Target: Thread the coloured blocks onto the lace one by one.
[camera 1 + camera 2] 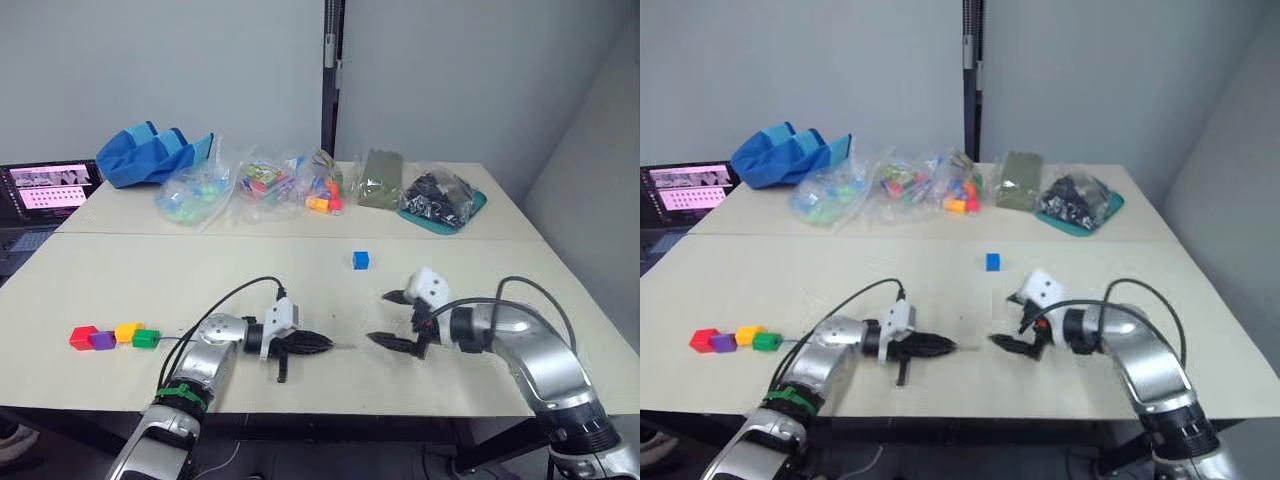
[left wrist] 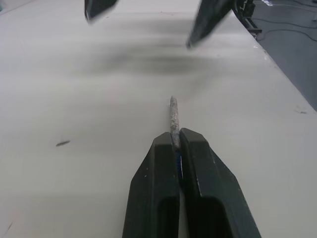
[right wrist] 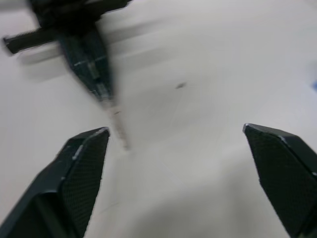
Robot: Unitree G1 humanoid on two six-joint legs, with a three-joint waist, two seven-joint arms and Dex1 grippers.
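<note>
Lace tip presented, blocks waiting

Left hand is clamped on the lace, stiff tip jutting right for threading. Right hand faces it, fingers apart and empty. Blue block lies beyond them; 4 blocks sit near the table's left edge.
</note>
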